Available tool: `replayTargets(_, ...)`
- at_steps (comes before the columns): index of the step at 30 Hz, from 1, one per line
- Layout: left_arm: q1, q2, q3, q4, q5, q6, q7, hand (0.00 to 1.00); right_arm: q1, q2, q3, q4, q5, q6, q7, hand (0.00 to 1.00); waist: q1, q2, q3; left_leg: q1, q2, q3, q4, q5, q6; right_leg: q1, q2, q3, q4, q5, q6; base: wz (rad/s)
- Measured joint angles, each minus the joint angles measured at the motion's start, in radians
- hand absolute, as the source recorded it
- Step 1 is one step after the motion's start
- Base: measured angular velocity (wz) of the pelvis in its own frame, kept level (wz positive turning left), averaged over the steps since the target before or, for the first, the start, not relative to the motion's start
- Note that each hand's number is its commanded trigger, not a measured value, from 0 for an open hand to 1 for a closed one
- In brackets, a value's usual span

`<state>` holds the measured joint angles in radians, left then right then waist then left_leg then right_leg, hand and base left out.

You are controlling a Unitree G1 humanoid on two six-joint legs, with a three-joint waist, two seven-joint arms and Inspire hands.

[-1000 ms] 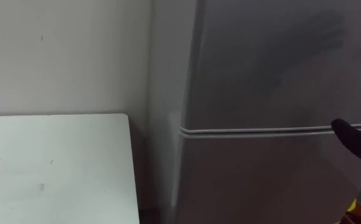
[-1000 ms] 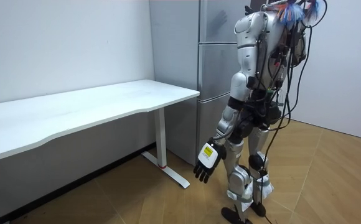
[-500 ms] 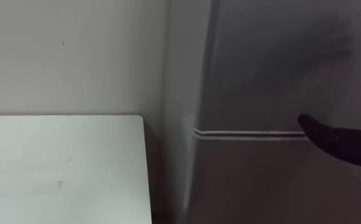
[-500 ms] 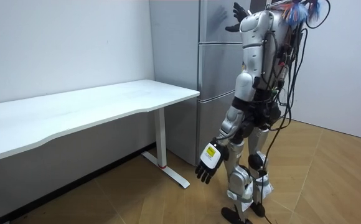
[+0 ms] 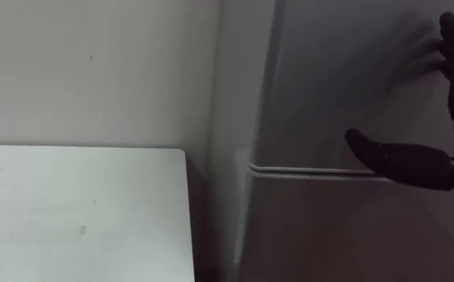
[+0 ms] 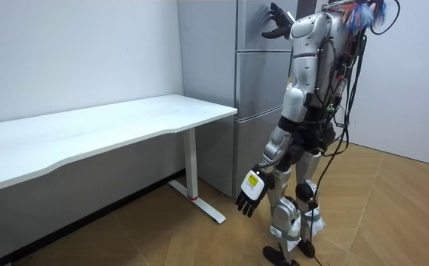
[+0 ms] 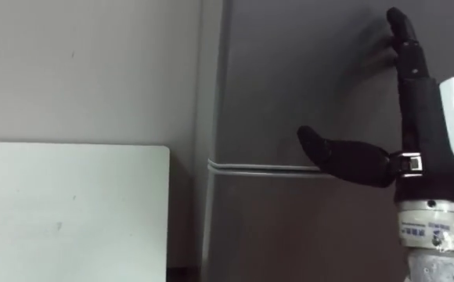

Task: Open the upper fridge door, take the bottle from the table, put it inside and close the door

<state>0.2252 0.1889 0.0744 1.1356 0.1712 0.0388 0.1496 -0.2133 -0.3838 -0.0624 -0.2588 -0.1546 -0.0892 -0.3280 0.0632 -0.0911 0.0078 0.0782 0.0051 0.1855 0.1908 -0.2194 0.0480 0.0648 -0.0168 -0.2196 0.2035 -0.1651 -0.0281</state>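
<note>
I stand facing a tall grey fridge beside a white table. My right hand is raised in front of the upper fridge door, open, with straight fingertips against or close to the door and the thumb stretched out just above the seam between the upper and lower doors. The room view has this hand high against the fridge front. My left hand hangs by my side, open and holding nothing. Both fridge doors are closed.
The white table stands to my left, its end next to the fridge's side, along a plain wall. Wooden floor stretches behind me in the room view.
My right hand has moved sideways from the right edge across the upper door. The eye view has shifted a little, moving the table and fridge rightwards.
</note>
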Motion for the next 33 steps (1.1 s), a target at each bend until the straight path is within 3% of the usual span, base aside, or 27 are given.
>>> replayTargets(4, 0.005, 0.001, -0.002, -0.017, 0.0, 0.008, -0.023, 0.0, -0.03, 0.0, 0.007, 0.072, -0.041, -0.024, -0.024, 0.0, 0.01, 0.007, -0.0002, -0.014, 0.0, -0.002, 0.014, 0.002, 0.0, -0.014, -0.002, -0.001, -0.003, -0.001, 0.0, 0.0)
replayTargets(9, 0.003, 0.001, -0.011, -0.019, 0.0, 0.031, -0.022, 0.0, -0.049, -0.002, 0.032, 0.151, -0.069, -0.041, -0.089, 0.0, 0.022, 0.0, -0.0008, -0.016, -0.002, -0.008, 0.015, 0.011, 0.002, -0.011, -0.006, -0.02, -0.008, 0.002, 0.001, 0.04)
replayTargets(18, -0.004, 0.001, -0.024, -0.03, 0.001, 0.082, -0.035, 0.0, -0.104, -0.002, 0.041, 0.36, -0.261, -0.054, -0.199, 0.0, 0.041, -0.003, -0.0026, -0.017, -0.013, -0.038, 0.022, 0.025, 0.008, 0.004, -0.013, -0.033, -0.015, 0.012, 0.015, 0.11)
replayTargets(25, -0.006, 0.001, -0.03, -0.049, 0.0, 0.103, -0.045, 0.0, -0.122, -0.002, 0.038, 0.431, -0.261, -0.028, -0.215, 0.0, 0.058, -0.005, -0.0032, -0.035, -0.017, -0.051, 0.047, 0.027, 0.013, 0.002, -0.018, -0.039, -0.013, 0.019, 0.015, 0.05)
replayTargets(33, -0.005, 0.003, -0.039, -0.049, -0.001, 0.104, -0.045, 0.0, -0.117, -0.001, 0.04, 0.393, -0.262, 0.005, -0.215, 0.0, 0.048, -0.012, -0.0121, -0.049, -0.019, -0.051, 0.047, 0.03, 0.018, -0.013, -0.019, -0.036, -0.015, 0.031, 0.023, 0.0)
